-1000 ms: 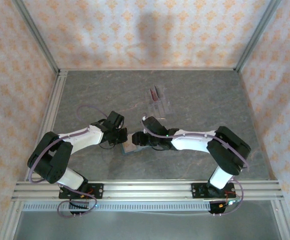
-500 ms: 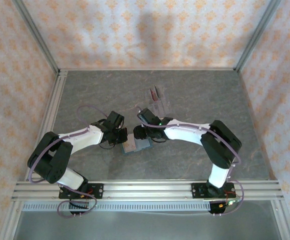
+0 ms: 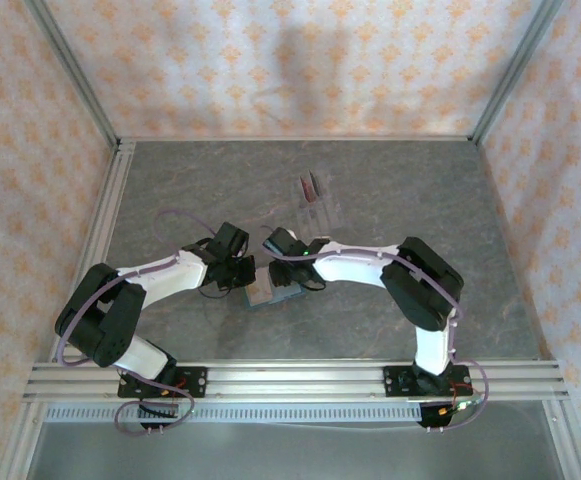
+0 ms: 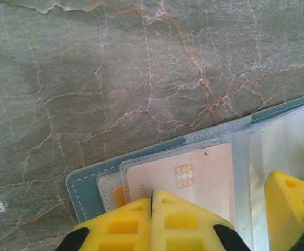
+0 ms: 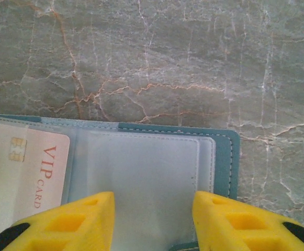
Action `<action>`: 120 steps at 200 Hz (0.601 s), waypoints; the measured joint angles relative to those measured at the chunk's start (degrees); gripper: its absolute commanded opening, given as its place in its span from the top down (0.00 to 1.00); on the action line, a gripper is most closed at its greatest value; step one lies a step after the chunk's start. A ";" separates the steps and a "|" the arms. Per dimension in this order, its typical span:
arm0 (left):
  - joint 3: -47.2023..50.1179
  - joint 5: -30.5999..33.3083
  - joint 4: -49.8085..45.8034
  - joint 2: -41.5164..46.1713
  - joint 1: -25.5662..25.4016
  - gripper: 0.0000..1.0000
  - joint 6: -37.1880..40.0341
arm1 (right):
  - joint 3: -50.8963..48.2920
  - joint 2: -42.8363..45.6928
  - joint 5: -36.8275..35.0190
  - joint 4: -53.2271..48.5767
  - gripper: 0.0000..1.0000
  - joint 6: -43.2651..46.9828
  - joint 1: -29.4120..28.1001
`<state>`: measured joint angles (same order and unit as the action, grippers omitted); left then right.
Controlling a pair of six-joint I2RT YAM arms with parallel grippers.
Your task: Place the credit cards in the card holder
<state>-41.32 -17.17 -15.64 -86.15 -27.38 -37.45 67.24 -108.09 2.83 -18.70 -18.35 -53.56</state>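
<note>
Teal card holder (image 4: 83, 191) lies open on the worktop (image 4: 115, 78) beneath the pincers. Left pincer (image 4: 152, 197) is clenched over one pale chip card (image 4: 193, 172); right pincer (image 5: 153, 201) is released, straddling a clear sleeve (image 5: 141, 162). A hard push could buckle that sleeve or skid the card holder. Count: one card holder, two cards, the orange card (image 4: 117, 194) just left of the left pincer.

Left claw (image 4: 152, 209): yellow pads pressed together, no gap between them.
Card holder (image 4: 83, 188): open and flat, just ahead of the claw, running off to its right.
Pale credit card (image 4: 204, 175): gold chip, sleeved, right at the claw tips.
Orange credit card (image 4: 119, 194): a sliver ahead-left of the tips, under the pale one.
Right gripper's finger (image 4: 293, 201): right of the claw, on clear sleeves.
Table (image 4: 115, 78): veined grey stone, far ahead.
</note>
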 measured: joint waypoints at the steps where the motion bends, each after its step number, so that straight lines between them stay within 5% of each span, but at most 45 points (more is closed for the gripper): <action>1: 0.00 0.00 0.00 0.02 0.00 1.00 0.00 | 0.00 -0.02 -0.11 0.00 0.58 0.00 -0.04; 120: 0.00 0.00 -0.04 0.09 0.00 1.00 0.02 | 0.07 -0.61 -4.76 0.11 0.95 -1.07 -2.29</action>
<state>-41.32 -17.17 -15.68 -86.06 -27.38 -37.43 67.31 -108.71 -1.93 -18.59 -19.42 -55.86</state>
